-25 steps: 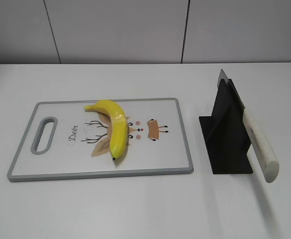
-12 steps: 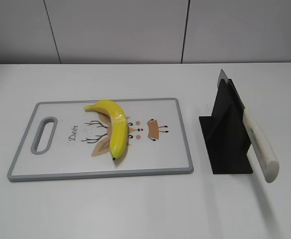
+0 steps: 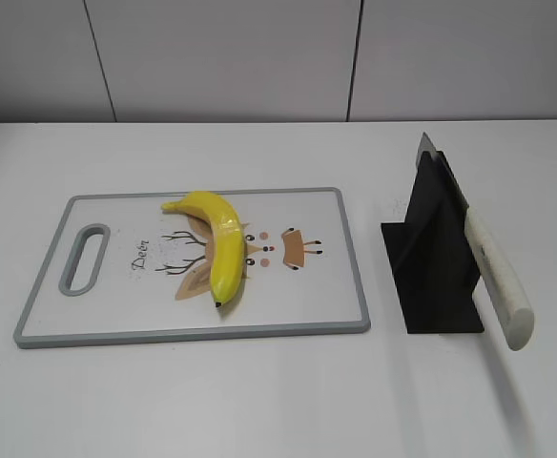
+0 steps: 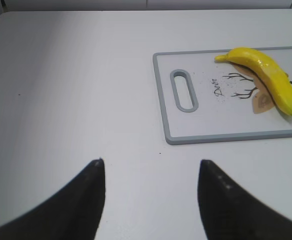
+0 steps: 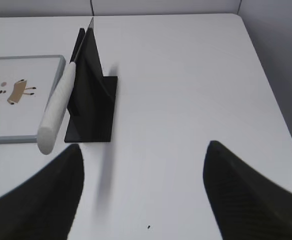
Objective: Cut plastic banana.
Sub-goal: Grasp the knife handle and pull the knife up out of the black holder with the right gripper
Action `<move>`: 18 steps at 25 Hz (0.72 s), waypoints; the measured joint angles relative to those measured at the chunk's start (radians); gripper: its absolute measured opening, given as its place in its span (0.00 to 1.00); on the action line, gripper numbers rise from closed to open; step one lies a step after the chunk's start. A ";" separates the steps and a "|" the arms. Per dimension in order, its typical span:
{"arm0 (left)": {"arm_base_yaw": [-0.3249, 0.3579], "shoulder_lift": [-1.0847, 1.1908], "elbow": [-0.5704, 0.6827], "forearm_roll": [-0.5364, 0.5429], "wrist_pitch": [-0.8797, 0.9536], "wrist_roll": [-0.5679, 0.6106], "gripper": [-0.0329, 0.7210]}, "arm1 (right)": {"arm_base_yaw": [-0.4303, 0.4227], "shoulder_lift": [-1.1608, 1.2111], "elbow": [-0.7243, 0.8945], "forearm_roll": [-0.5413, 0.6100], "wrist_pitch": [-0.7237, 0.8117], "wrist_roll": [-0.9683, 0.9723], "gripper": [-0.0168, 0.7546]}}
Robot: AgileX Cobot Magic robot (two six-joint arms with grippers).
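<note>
The plastic banana [image 3: 216, 243], glossy yellow and curved with dark tips, lies on the grey-rimmed white cutting board [image 3: 40, 286]. It also shows in the left wrist view [image 4: 266, 77]. A knife with a white handle [image 3: 496, 277] rests in a black stand [image 3: 436, 258] right of the board; both show in the right wrist view, handle [image 5: 56, 112]. My left gripper [image 4: 151, 165] is open and empty over bare table, left of the board. My right gripper [image 5: 143, 150] is open and empty, near the stand's right front. Neither gripper appears in the exterior view.
The white table [image 3: 278, 401] ends at a grey wall behind. The board has a handle slot [image 3: 85, 258] at its left end. The table's right edge [image 5: 266, 70] runs close to my right gripper.
</note>
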 joint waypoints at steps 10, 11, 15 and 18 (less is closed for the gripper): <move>0.000 0.000 0.000 0.000 0.000 0.000 0.78 | 0.000 0.393 -0.141 0.053 -0.042 0.000 0.76; 0.000 0.000 0.000 0.000 0.000 0.000 0.78 | 0.000 0.423 -0.150 0.066 -0.042 -0.001 0.76; 0.000 0.000 0.000 0.000 0.000 0.000 0.78 | 0.031 0.551 -0.189 0.120 -0.039 -0.001 0.76; 0.000 0.000 0.000 0.000 0.000 0.000 0.78 | 0.125 0.626 -0.218 0.125 -0.032 0.001 0.76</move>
